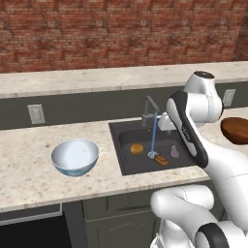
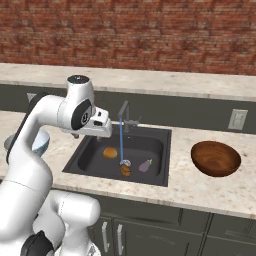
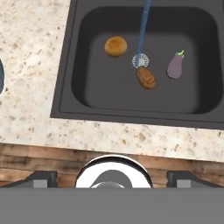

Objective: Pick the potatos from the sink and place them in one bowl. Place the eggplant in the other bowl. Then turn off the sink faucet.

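The dark sink (image 3: 105,92) holds a round golden potato (image 3: 116,46), a darker elongated potato (image 3: 146,77) beside the drain, and a purple eggplant (image 3: 176,66) to its right. Water runs in a blue stream (image 1: 154,135) from the faucet (image 1: 149,109) onto the drain. The pale blue bowl (image 1: 75,157) stands on the counter left of the sink. Right of the sink sits the dark brown bowl (image 2: 216,158). My gripper (image 3: 112,178) hangs open and empty high above the sink's front rim, fingertips (image 3: 41,177) wide apart.
A raised ledge and a brick wall run behind the counter. Wall outlets (image 1: 36,114) (image 2: 238,119) sit on the grey backsplash. My arm (image 2: 35,130) hides part of the pale bowl in the right base view. Cabinet doors (image 2: 150,235) lie below the counter.
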